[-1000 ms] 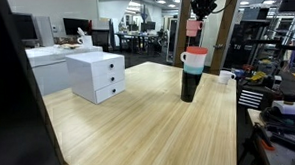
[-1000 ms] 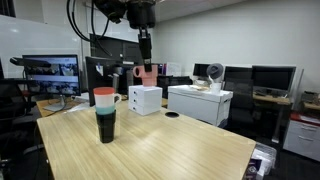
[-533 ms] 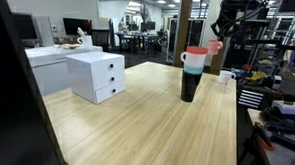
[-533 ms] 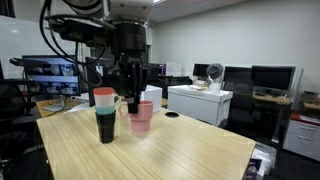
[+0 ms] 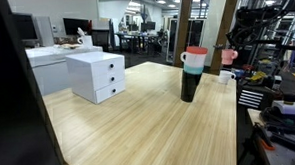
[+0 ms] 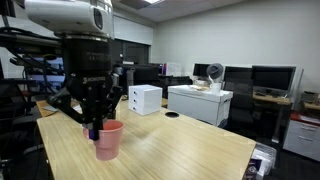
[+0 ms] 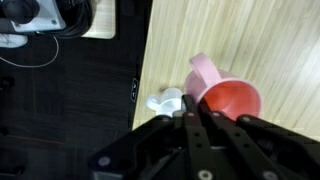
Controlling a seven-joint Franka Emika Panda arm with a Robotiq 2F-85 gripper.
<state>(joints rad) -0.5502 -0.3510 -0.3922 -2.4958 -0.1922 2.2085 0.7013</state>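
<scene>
A pink cup (image 5: pixel 229 57) with a red inside (image 7: pixel 234 101) hangs from my gripper (image 7: pixel 196 103), which is shut on its rim. In an exterior view the gripper (image 5: pixel 228 49) holds it in the air beyond the table's far right side, above a white mug (image 5: pixel 224 76). In the other view the arm fills the foreground, with the gripper (image 6: pixel 94 130) and the cup (image 6: pixel 108 140) low over the table. A stack of cups (image 5: pixel 193 72), dark below with teal, white and red on top, stands on the wooden table (image 5: pixel 139 123). The wrist view shows the white mug (image 7: pixel 165 102) beside the cup.
A white three-drawer unit (image 5: pixel 97 75) (image 6: pixel 145 98) stands on the table. The table edge (image 7: pixel 143 70) runs close to the cup, with dark floor and cables beyond it. Desks, monitors and a white box (image 6: pixel 198 102) lie behind; shelving and clutter (image 5: pixel 273 87) sit to the side.
The arm has carried the pink cup from high above the cup stack sideways and downward towards the table's edge. The gripper has stayed shut on it.
</scene>
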